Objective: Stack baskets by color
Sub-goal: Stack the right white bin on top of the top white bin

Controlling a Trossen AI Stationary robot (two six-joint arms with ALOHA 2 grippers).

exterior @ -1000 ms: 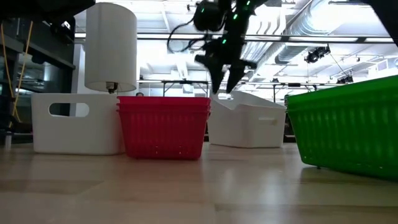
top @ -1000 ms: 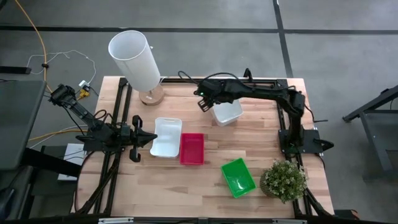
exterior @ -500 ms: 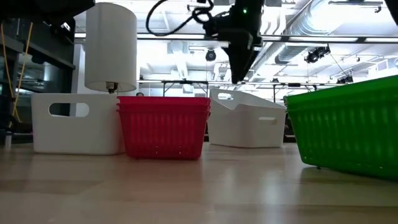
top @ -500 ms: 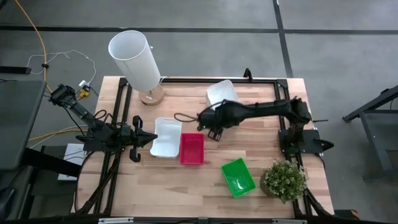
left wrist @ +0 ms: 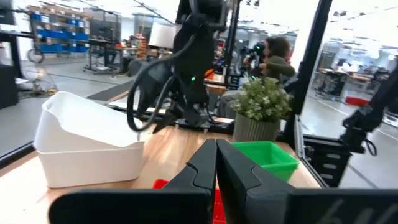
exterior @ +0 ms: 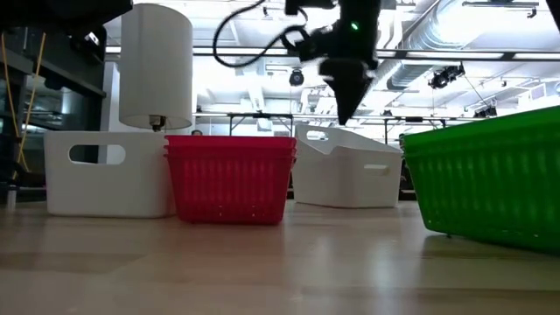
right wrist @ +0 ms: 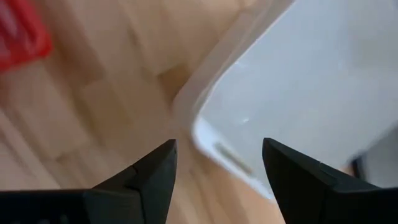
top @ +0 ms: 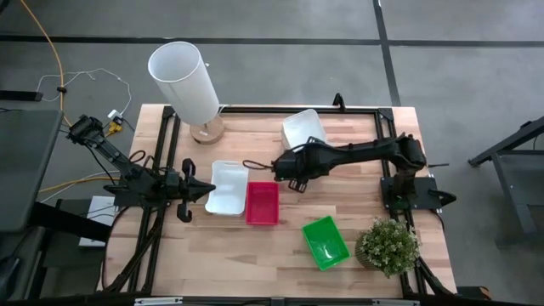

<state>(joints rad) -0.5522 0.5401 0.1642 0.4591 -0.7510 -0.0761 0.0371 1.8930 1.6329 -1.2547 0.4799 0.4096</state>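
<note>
On the table's left stands a white basket (top: 228, 187) (exterior: 109, 179), with nested red baskets (top: 263, 203) (exterior: 229, 179) next to it. At the far side sit two white baskets (top: 303, 127) (left wrist: 87, 143), the upper one tilted inside the lower. A green basket (top: 325, 241) stands near the front. My right gripper (top: 289, 180) (exterior: 344, 114) hangs open over the table's middle, well above the baskets; a white basket's corner (right wrist: 199, 118) lies ahead of its fingers (right wrist: 217, 146). My left gripper (top: 208, 189) (left wrist: 216, 146) is shut, level, just left of the left white basket.
A tall white cylinder (top: 185, 81) on a round base stands at the far left corner. A potted green plant (top: 388, 246) stands at the near right corner. Bare wood lies between the red and green baskets and along the near edge.
My right gripper has swung from above the far white baskets toward the near edge, to the table's middle beside the red baskets, rolling its wrist on the way. Its fingers stay apart. The baskets in the low view have kept their places.
</note>
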